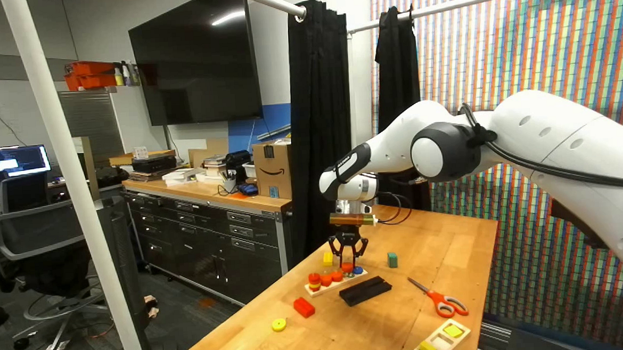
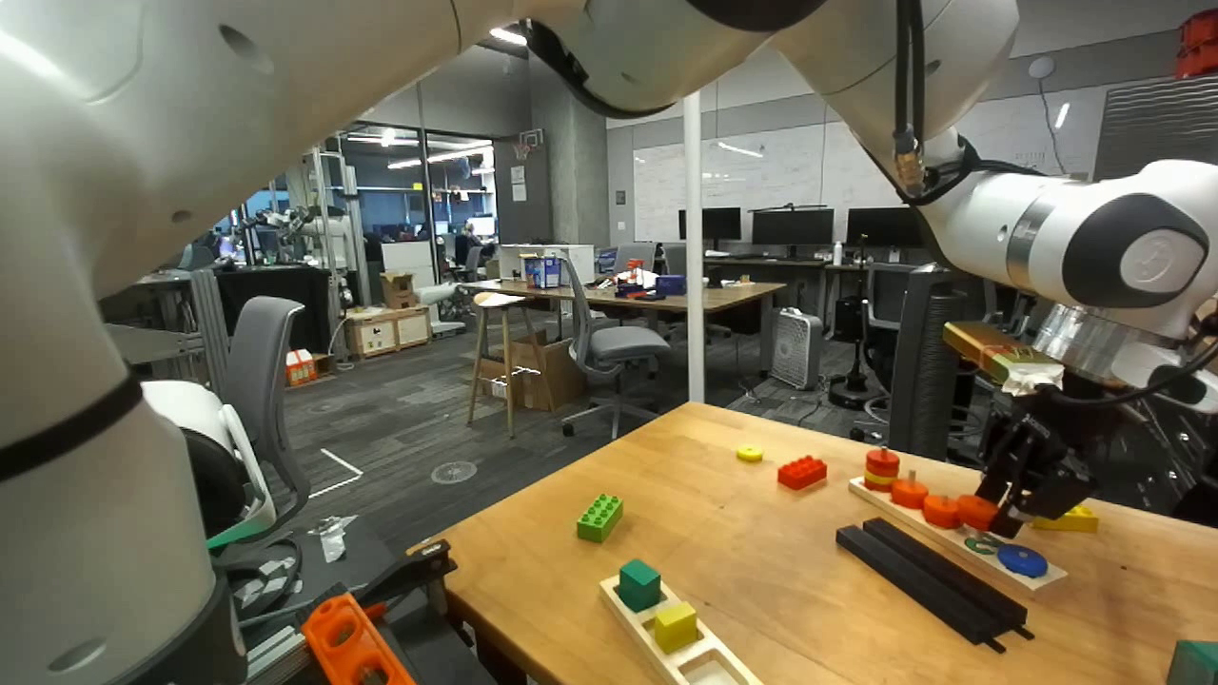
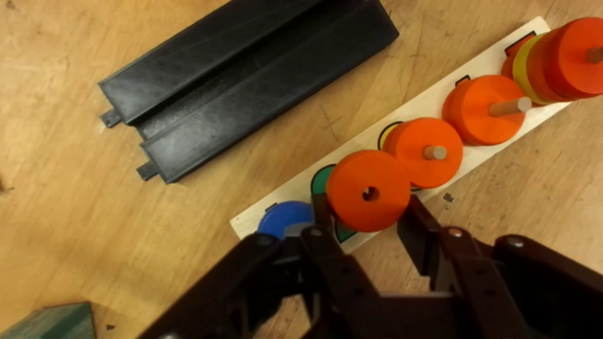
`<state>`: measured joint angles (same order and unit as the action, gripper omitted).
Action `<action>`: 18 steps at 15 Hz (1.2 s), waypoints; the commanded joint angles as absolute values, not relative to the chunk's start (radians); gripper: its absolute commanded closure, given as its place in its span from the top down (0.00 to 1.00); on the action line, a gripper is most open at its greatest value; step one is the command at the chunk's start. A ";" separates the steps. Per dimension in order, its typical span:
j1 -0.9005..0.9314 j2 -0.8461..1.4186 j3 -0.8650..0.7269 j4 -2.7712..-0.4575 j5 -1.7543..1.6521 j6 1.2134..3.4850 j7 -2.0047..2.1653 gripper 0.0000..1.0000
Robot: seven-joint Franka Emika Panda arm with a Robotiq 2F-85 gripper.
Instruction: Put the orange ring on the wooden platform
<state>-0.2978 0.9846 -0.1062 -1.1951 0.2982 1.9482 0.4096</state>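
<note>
The orange ring point(image 3: 368, 212) is a round disc with a centre hole, held between the two fingertips of my gripper point(image 3: 368, 207) in the wrist view. It sits over the green shape of the wooden platform point(image 3: 293, 189), beside another orange ring point(image 3: 421, 165) on its peg. A small pale spot shows inside its hole; whether the peg is in it I cannot tell. In both exterior views, my gripper point(image 1: 347, 263) point(image 2: 1007, 514) points down at the platform point(image 1: 325, 290) point(image 2: 954, 538), with the held ring low over it. A blue ring point(image 3: 285, 217) lies at the platform's near end, partly hidden by a finger.
A black grooved rectangle point(image 3: 264, 94) lies alongside the platform. Orange-handled scissors point(image 1: 445, 306), a red brick point(image 1: 303, 307), a yellow ring point(image 1: 279, 324), a yellow block point(image 1: 327, 258) and a green block point(image 1: 392, 260) lie around. A wooden tray point(image 2: 709, 666) stands near the robot base.
</note>
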 commanded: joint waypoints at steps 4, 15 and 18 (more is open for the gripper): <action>-0.290 0.972 -0.104 -1.207 0.312 1.945 0.401 0.23; -0.285 0.972 -0.121 -1.211 0.305 1.957 0.426 0.23; -0.283 0.976 -0.122 -1.205 0.303 1.956 0.429 0.23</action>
<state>-0.2937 0.9847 -0.1110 -1.1952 0.2982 1.9483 0.4157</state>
